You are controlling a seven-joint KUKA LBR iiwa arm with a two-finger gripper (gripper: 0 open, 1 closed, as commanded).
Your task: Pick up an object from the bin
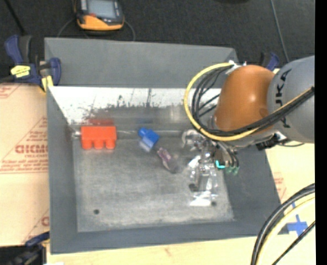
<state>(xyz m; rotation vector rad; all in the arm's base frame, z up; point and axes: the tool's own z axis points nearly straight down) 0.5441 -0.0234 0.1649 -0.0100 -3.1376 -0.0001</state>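
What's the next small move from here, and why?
Probably ease the end effector toward the view's left, over the small purplish piece: that is the nearest thing to it, while the blue piece and orange block lie farther left.

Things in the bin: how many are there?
3 that I can tell: an orange block at the back left, a blue piece near the middle, and a small purplish piece beside it. Others may hide under the gripper.

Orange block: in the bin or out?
In. The orange block lies on the floor of the bin, at the left by the back wall, well apart from the gripper on the right side.
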